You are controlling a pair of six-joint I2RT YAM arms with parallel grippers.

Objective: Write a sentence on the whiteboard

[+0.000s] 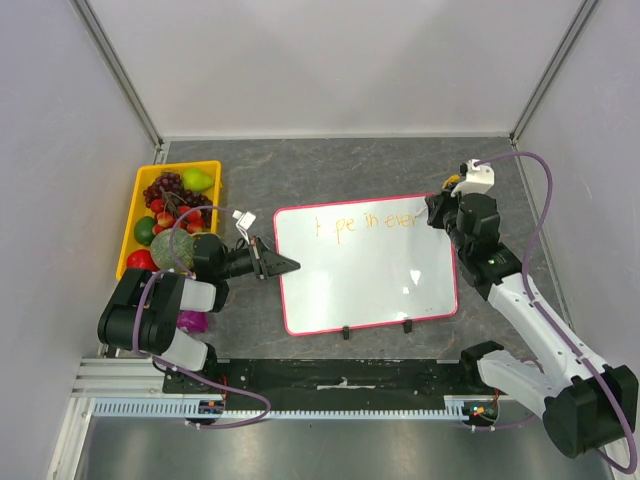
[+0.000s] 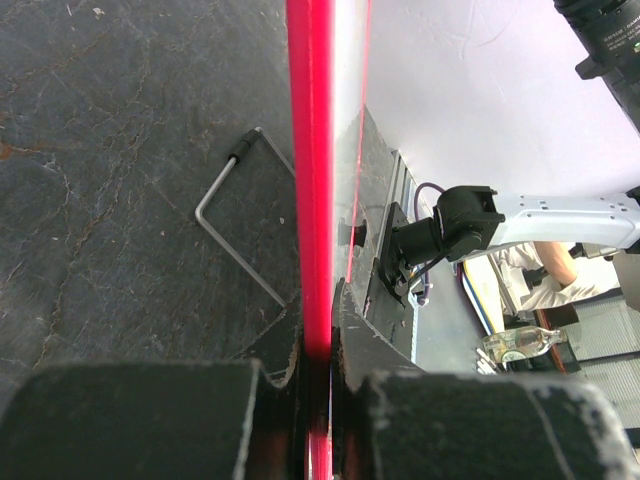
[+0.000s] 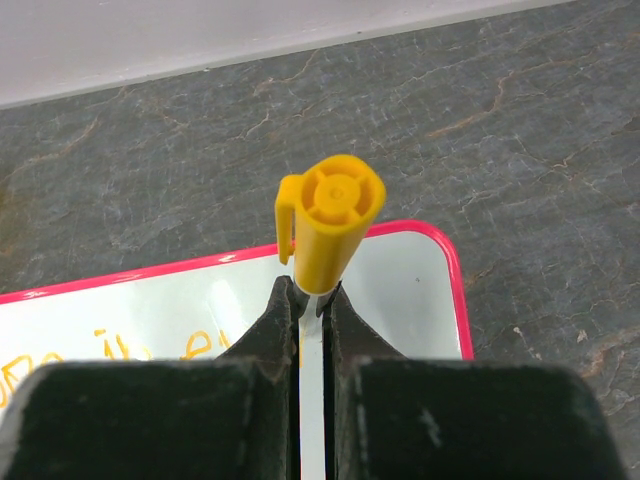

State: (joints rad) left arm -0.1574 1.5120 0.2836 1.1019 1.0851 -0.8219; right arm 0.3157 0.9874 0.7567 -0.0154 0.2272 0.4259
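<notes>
From above, one whiteboard (image 1: 365, 275) stands propped at a slant on the grey table (image 1: 330, 165), between the two arms. Its two black feet (image 1: 345, 332) sit on the near long edge. The sentence (image 1: 368, 223) is a single line of thin orange writing along the far edge, in four short groups of letters. The left gripper (image 1: 285, 266) is clamped on the board's left edge. The right gripper (image 1: 440, 212) stands over the far right corner, closed around one marker (image 1: 452, 182) with a yellow cap. To the left, well apart from the board, one yellow tray (image 1: 180, 166) holds mixed fruit (image 1: 170, 190); the pieces are too heaped to count.

In the left wrist view, both fingers press against the board's pink-red frame, which runs straight up between them. One bent wire bracket (image 2: 219, 181) props the board up from behind.

In the right wrist view, the two fingers are pinched on the marker's white barrel, with the yellow cap pointing toward the camera. Beneath it is the board's rounded corner, and a few orange strokes show at the lower left.
</notes>
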